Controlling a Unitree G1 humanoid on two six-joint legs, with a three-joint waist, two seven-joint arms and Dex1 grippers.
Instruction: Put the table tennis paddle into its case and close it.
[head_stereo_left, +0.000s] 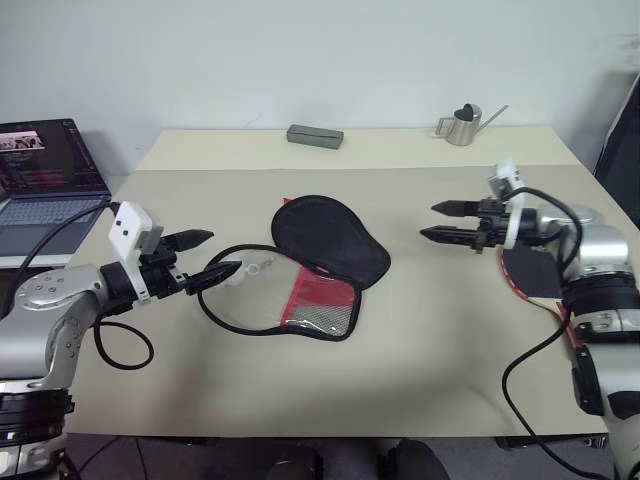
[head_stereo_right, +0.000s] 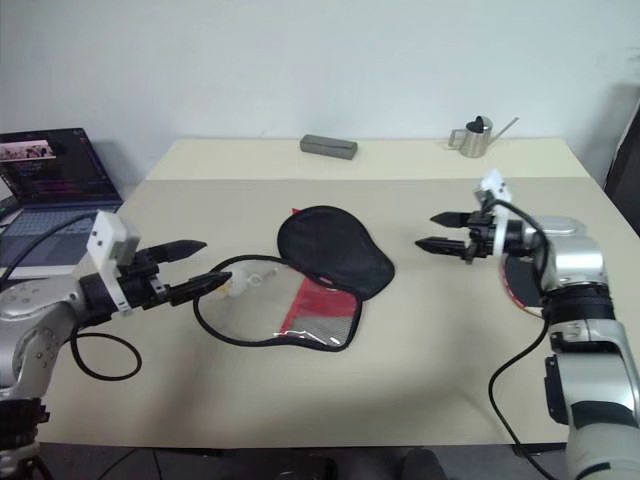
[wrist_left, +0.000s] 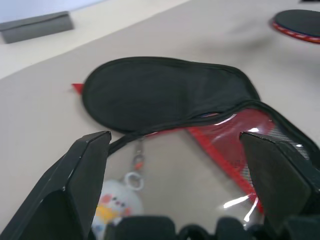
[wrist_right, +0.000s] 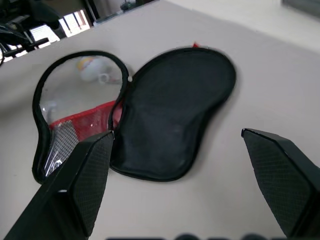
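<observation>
The case (head_stereo_left: 330, 242) lies unzipped and spread flat in the middle of the table. Its black half sits at the back. The front half (head_stereo_left: 320, 305) has a clear window, a red panel and mesh. A small white plush charm (head_stereo_left: 250, 272) rests beside the zipper rim. My left gripper (head_stereo_left: 225, 252) hovers open at the case's left edge, just over the charm (wrist_left: 117, 205). My right gripper (head_stereo_left: 428, 221) is open, to the right of the case and apart from it. The table tennis paddle (head_stereo_left: 535, 275) lies black face up at the right, partly hidden under my right arm.
An open laptop (head_stereo_left: 45, 175) stands off the table's left side. A grey box (head_stereo_left: 315, 136) and a small metal watering can (head_stereo_left: 462, 125) sit along the far edge of the table (head_stereo_left: 420, 370). Black cables hang from both arms.
</observation>
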